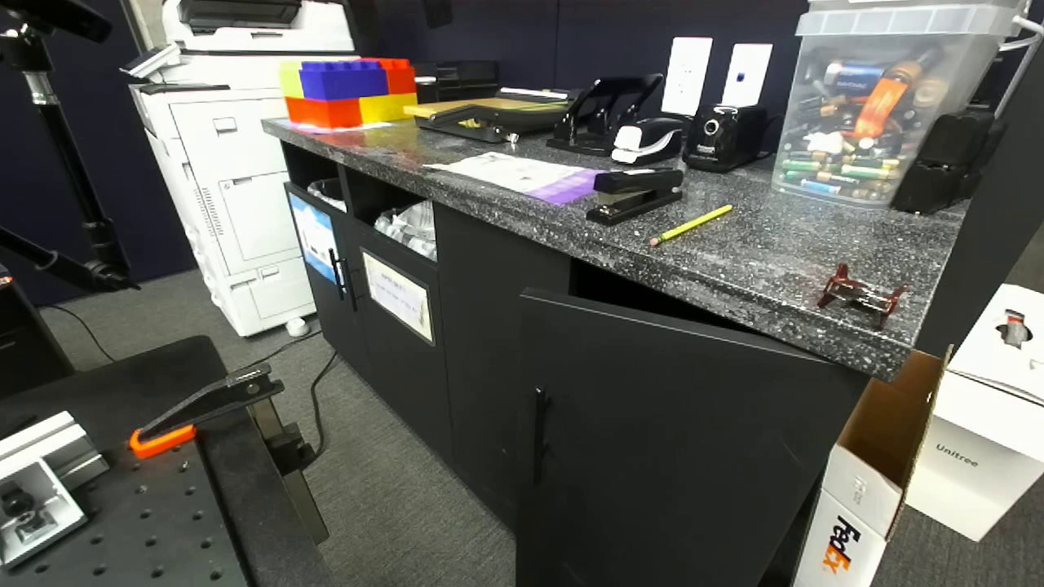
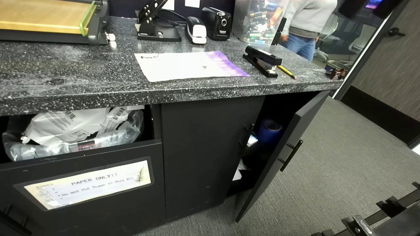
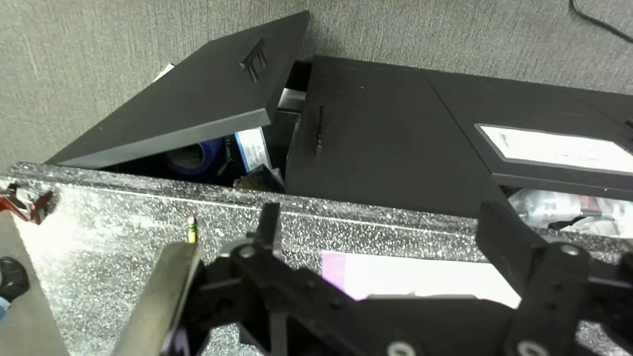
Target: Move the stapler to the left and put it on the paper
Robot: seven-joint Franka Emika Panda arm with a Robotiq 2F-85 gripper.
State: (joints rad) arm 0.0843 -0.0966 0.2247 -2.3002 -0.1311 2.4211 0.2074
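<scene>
The counter [image 2: 65, 67] ends, on its front edge, in a corner past the open door [image 1: 669, 440]. The paper [image 2: 177, 65] lies flat near that front edge, purple end toward the corner. My gripper [image 3: 383, 227] pinches nothing; its jaws stand well apart, and the wrist view shows some of the paper between them. The stapler [image 2: 264, 58] rests upright on the counter just beside the purple end, off the paper, nose toward the front edge; I can't make it out in the wrist view. The pencil [image 1: 693, 224] lies near it, on the corner side.

I judge I'm lining up for the pick. Next I'd shift toward the corner, straddle the stapler's narrow sides, descend and close, then lift, carry it left along the front edge and lower it onto the paper.
</scene>
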